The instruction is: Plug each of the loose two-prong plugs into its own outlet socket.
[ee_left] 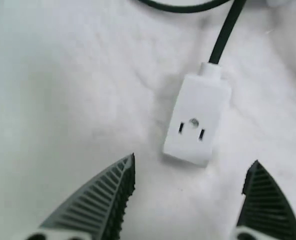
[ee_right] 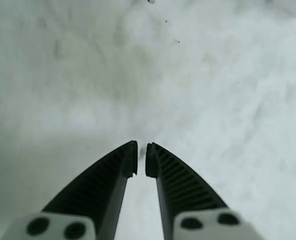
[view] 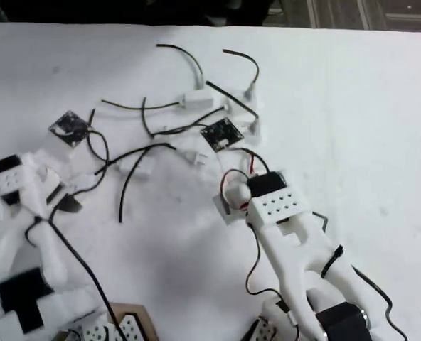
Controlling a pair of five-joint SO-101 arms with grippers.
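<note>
Built of white printed plastic on both the left arm [view: 43, 252] and the right arm [view: 296, 249], with black motor blocks set between the segments. Carries on the right arm a flat white plate dotted with small round holes, a black tie round the forearm, and thin red and black wires looping alongside. Ends at the left gripper [ee_left: 192, 161] and right gripper [ee_right: 141, 155] in dark, ribbed, wedge-shaped fingers [ee_left: 105, 200] on pale brackets with dark screw holes.
</note>
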